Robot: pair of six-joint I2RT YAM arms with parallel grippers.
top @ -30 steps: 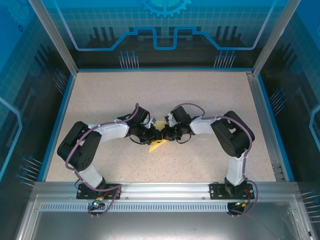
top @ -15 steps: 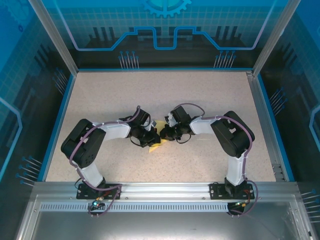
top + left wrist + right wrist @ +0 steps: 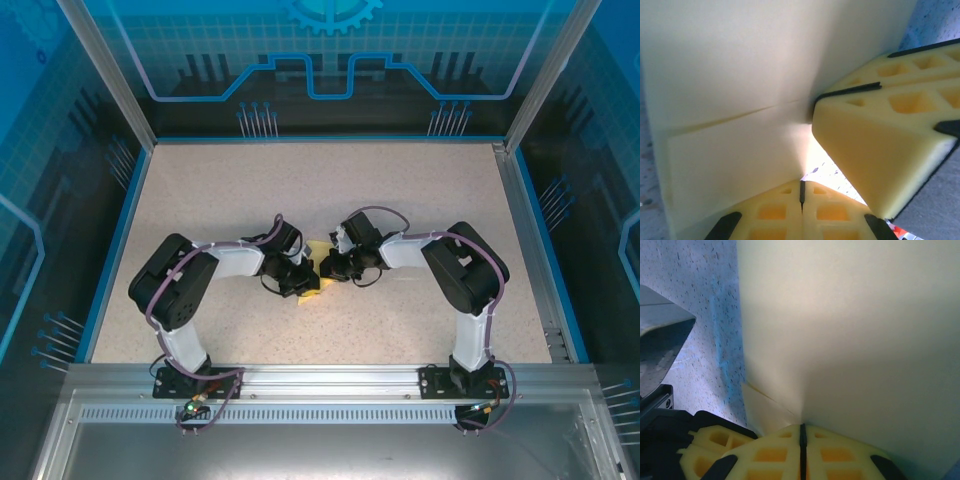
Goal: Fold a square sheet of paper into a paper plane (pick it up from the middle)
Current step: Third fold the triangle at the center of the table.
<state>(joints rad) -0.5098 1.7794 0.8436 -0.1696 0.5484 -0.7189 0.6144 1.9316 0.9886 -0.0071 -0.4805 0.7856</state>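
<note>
**Two pinches, one yellow sheet, centre table**

Speckled beige table [image 3: 400,200], blue-lit enclosure walls all round, and every bit of the action is packed into the middle of it.

Starting on my left: my left gripper [image 3: 801,192] has its pads pressed together. The square sheet of paper [image 3: 730,85] runs straight down into that seam, so I call it clamped on the paper's edge. A crease slants across the sheet in my left wrist view, with a folded flap lying below it. So it's part-folded already, and by my reckoning a long way from a plane.

Into the middle: the sheet sits between my two grippers, mostly tucked under them from above, with just yellow slivers peeking out. Whether its low edge touches the table, I can't tell.

Over to the right: my right gripper [image 3: 801,437] has its pads together too. The sheet rises out of the seam like a wall, so that one is clamped on it as well. Seen from my left wrist, its fingers [image 3: 875,150] sit just beside mine.

Now the feel of it, as I judge it. It is thin, light and floppy. It will likely buckle if my grippers crowd each other, and may tear if they pull apart. The best hold is close to the crease, where doubled layers are stiffer, with the pinch kept shallow so the fold line runs free.
</note>
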